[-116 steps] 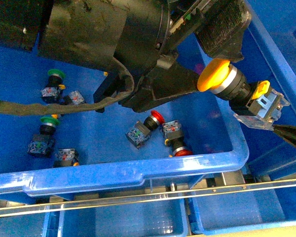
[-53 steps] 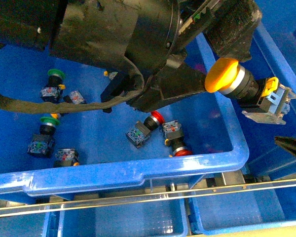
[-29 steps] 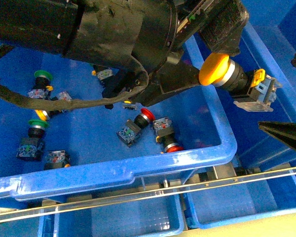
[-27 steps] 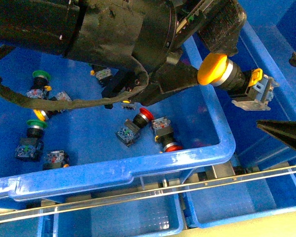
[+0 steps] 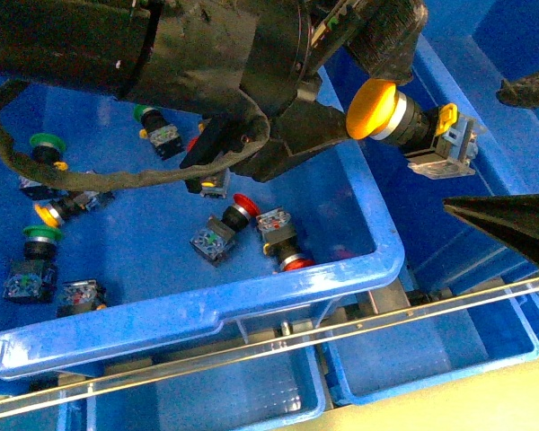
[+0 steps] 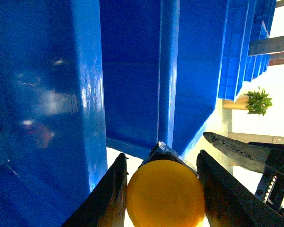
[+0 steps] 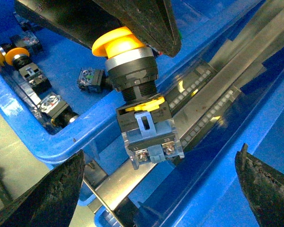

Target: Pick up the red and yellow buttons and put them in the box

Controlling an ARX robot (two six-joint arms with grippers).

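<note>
1. The left gripper (image 5: 364, 90) is clamped on the smooth domed cap of a yellow button (image 5: 404, 126). The button hangs in the air just past the rolled rim of the blue bin (image 5: 207, 314), beside the glossy wall of the deep box (image 5: 499, 135)
2. The right wrist view shows most closely the yellow button's full build: a bright silver collar, a round black barrel, a yellow tab and a clear-grey contact block with small screws
3. The right gripper (image 7: 161, 187) is spread wide and empty, with its rough black fingers (image 7: 52, 198) well apart on either side of the contact block
4. The left wrist view shows little more than the round yellow cap face, pinched between two black fingers (image 6: 114, 194) against slick blue plastic
5. Only the front view shows red buttons (image 5: 241, 205) lying on their sides in the blue bin, with green-capped buttons (image 5: 45, 142) nearby
</note>
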